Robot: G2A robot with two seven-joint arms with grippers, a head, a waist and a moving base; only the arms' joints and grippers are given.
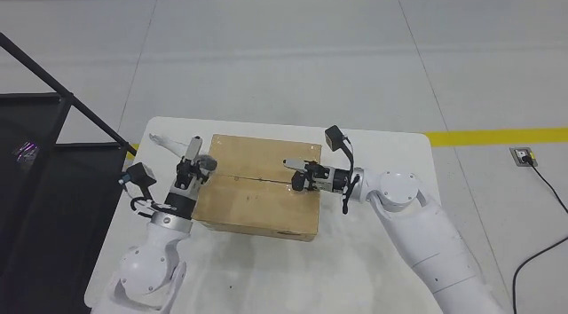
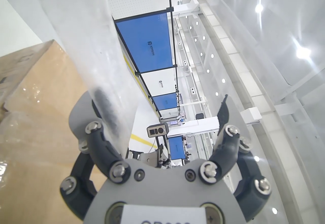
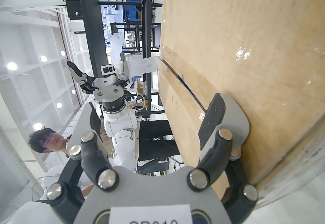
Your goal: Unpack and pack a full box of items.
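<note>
You are looking at a cardboard box (image 1: 257,199) sitting about mid-worktop (image 1: 382,150). Its two top flaps are lying shut and meeting along a seam, so by my reading the unpacking is only beginning. The left gripper (image 1: 191,160) is hanging at the box's left edge, at the end of the seam, with its jaws spread wide. A translucent strip (image 2: 83,31), which looks like sealing tape, is lying along one finger (image 2: 80,114) and trailing toward the worktop's far left corner. Nothing is pinching it, so I judge it is clinging to the pad rather than being held, and you may be needing to wipe it off. In the right wrist view the strip is running from the seam's end to that gripper, which suggests it is tape peeled from the seam. The right gripper (image 3: 153,108) is hovering over the box top by the seam's right half, its jaws also spread and one ribbed pad (image 3: 212,118) sitting just beside the slit. That is a sensible place for hooking a flap edge. Be watching that the loose tape is not sticking back onto the cardboard.
</note>
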